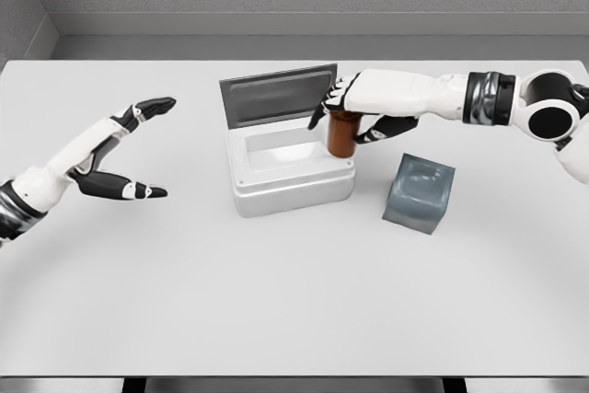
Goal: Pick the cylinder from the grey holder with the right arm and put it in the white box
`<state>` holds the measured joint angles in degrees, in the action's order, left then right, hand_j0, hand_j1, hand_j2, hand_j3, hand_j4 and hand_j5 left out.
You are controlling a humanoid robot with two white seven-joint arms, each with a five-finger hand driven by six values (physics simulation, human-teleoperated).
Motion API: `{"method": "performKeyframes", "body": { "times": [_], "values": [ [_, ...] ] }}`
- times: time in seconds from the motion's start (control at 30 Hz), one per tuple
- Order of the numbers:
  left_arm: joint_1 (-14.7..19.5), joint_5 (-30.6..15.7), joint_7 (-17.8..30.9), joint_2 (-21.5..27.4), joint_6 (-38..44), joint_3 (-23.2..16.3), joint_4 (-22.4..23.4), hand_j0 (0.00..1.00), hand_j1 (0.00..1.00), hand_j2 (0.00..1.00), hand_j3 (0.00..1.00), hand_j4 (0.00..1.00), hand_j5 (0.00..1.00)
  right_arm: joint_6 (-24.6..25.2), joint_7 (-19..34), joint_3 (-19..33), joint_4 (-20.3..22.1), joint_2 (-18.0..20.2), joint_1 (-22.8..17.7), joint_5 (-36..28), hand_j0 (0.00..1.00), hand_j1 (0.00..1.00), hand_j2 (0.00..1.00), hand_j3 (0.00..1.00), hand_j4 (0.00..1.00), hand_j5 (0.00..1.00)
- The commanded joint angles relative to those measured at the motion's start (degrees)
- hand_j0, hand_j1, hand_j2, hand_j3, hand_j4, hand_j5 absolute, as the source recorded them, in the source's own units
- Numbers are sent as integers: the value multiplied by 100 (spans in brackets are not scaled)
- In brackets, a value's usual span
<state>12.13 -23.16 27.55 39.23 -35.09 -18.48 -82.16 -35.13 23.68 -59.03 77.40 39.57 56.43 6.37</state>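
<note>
While the right hand (354, 115) grips the brown cylinder (341, 133) over the white box's (293, 186) right rim, an early release could catch that rim and tip it outside. The left hand (120, 158) hovers, fingers spread. Counted: one cylinder, one box with raised lid (276, 96), one grey holder (419, 193).

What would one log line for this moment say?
right robot hand: grasping brown cylinder | over white box rim | grey holder: vacated | left robot hand: open, idle
</note>
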Motion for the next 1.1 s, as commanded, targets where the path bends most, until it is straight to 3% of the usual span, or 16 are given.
{"method": "performKeyframes", "body": {
  "times": [0.0, 0.1, 0.13, 0.2, 0.37, 0.43, 0.53, 1.0, 1.07],
  "values": [
    [-9, -48, -4, 6, 9, 73, -45, 100, 100, 100, 100, 100, 100, 13, 14, 6, 4, -55, 0, -30, 87, 87, 87, 87, 87, 87],
    [-9, -48, 5, 6, 9, 82, -45, 100, 100, 100, 100, 100, 100, 13, -12, 32, 144, -28, 114, -30, 89, 89, 89, 89, 89, 89],
    [-9, -48, 4, 6, 9, 82, -45, 100, 100, 100, 100, 100, 100, 13, -39, 41, 311, 24, 176, -30, 97, 97, 97, 97, 97, 97],
    [-9, -48, 4, 6, 9, 82, -45, 100, 100, 100, 100, 100, 100, 13, -65, 208, 504, 200, 193, -39, 100, 100, 100, 100, 100, 100],
    [-17, -48, -4, 6, 9, 82, -45, 100, 100, 100, 100, 100, 100, 13, -320, 498, 1234, 1061, 176, -65, 100, 100, 100, 100, 100, 100],
    [-17, -48, -4, 6, 9, 82, -45, 100, 100, 100, 100, 100, 100, 13, -381, 524, 1278, 1439, 149, -83, 100, 100, 100, 100, 100, 100],
    [-18, -40, -4, 6, 9, 99, -45, 100, 100, 100, 100, 100, 100, 13, -390, 603, 1304, 1668, 114, -144, 100, 100, 100, 100, 100, 100],
    [0, -48, -4, 6, 9, 126, -45, 100, 100, 100, 100, 100, 100, 13, -417, 630, 1287, 1809, 114, -215, 100, 100, 100, 100, 100, 100],
    [18, -48, -13, 6, 9, 126, -28, 100, 100, 100, 100, 100, 100, 13, -443, 630, 1296, 2002, 97, -223, 100, 100, 100, 100, 100, 100]
  ]
}}
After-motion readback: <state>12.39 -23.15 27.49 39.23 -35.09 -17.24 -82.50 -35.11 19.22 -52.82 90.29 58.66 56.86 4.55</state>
